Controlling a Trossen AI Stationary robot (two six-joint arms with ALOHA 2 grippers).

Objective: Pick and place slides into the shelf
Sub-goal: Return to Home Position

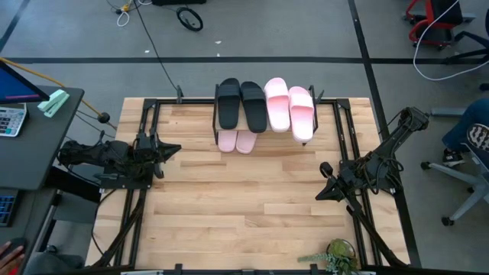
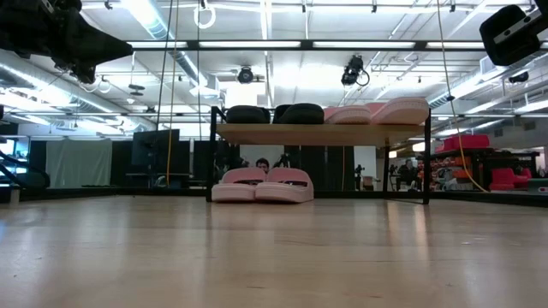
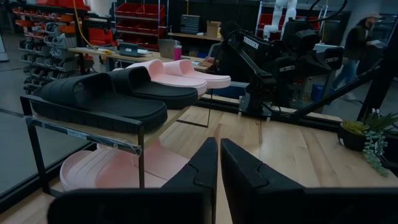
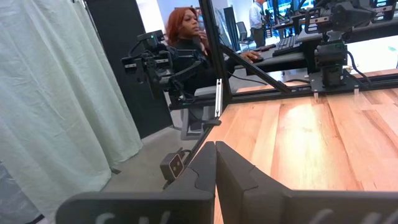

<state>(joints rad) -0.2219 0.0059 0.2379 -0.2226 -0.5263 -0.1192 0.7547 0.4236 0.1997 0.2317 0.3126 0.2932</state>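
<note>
Left gripper (image 3: 217,142) and right gripper (image 4: 215,144) sit pinched together, empty; the shelf (image 2: 321,133) half-hides 2 pink slides (image 1: 228,140) beneath.

Matte black throughout, left arm (image 1: 114,156) and right arm (image 1: 374,164) alike; built of slim tubular links joined by blocky housings; trailed by thin black cables along the links; mounted on black frame rails (image 1: 137,214) at the left and right sides. Marked with white block lettering on one link of the right arm, as seen from the left wrist. Tipped by the left pincer (image 3: 219,144) and right pincer (image 4: 215,147), each with two dark wedge-shaped fingers (image 3: 249,174); tapered to blunt points, flat on the inner faces, stepped along the outer edges; faint pale marks on the right pincer's housing.
</note>
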